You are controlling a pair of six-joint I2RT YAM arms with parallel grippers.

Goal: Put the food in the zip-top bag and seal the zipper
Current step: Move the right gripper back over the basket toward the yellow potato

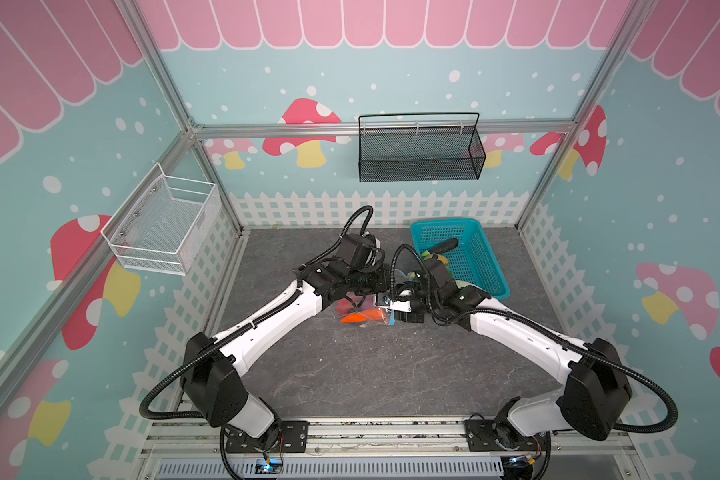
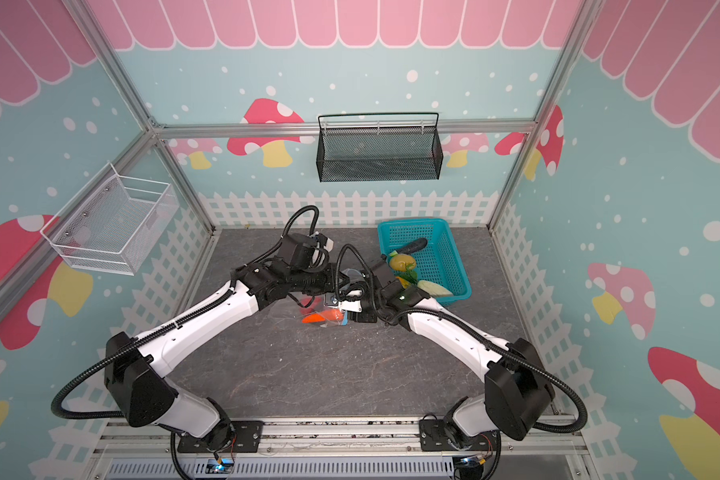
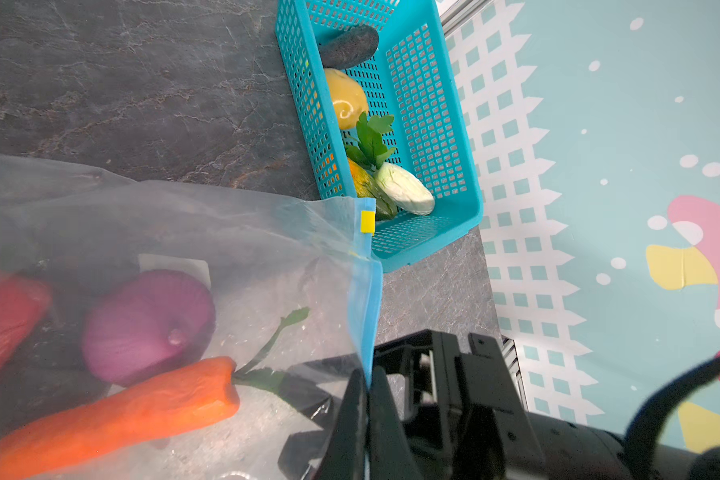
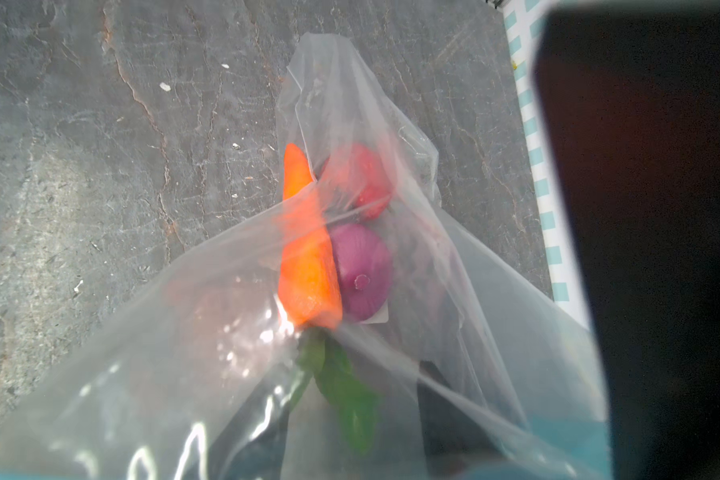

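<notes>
The clear zip-top bag (image 1: 364, 313) (image 2: 308, 309) lies at mid-table between both arms. In it are an orange carrot (image 3: 121, 411) (image 4: 308, 266), a purple onion (image 3: 150, 324) (image 4: 364, 270) and a red strawberry (image 3: 1, 320) (image 4: 358, 174). My left gripper (image 3: 367, 399) is shut on the light blue zipper (image 3: 368, 299) strip, with the yellow slider (image 3: 367, 221) at its far end. My right gripper (image 4: 354, 424) reaches into the bag's mouth, open. Its dark fingers (image 4: 445, 415) stand apart on either side of the carrot's green leaves (image 4: 346, 395).
The turquoise basket (image 1: 483, 249) (image 3: 433, 124) stands just behind the right arm. It holds a yellow piece (image 3: 346, 99), a white leafy radish (image 3: 404, 189), a dark piece (image 3: 350, 45) and green leaves. A black mesh basket (image 1: 420, 151) and a white wire basket (image 1: 163, 226) hang on the walls.
</notes>
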